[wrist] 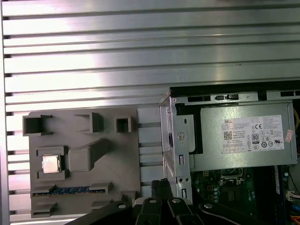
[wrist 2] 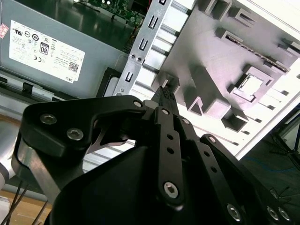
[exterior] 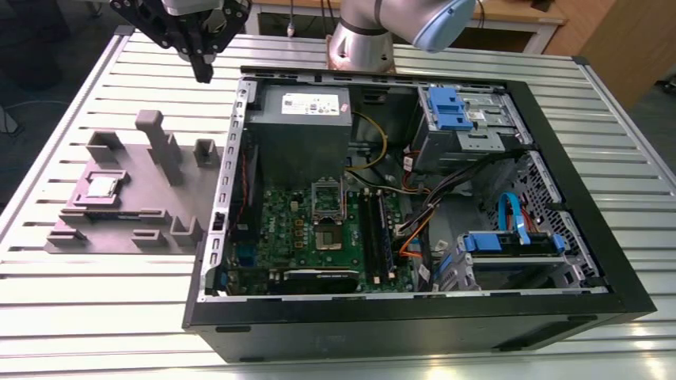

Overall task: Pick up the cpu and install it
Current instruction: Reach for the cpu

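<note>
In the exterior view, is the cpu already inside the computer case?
No, the cpu lies on the grey holder, outside the computer case.

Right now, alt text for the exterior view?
The gripper, shut and empty, hangs above the slatted metal table, apart from the cpu, which lies in a pocket of the grey fixture. On the exterior view's right, an open computer case lies with its motherboard exposed.

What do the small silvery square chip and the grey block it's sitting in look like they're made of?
The silvery square cpu: likely metal top, from its bright sheen. The grey holder block: probably matte plastic, given its even, glare-free moulded shapes.
</note>
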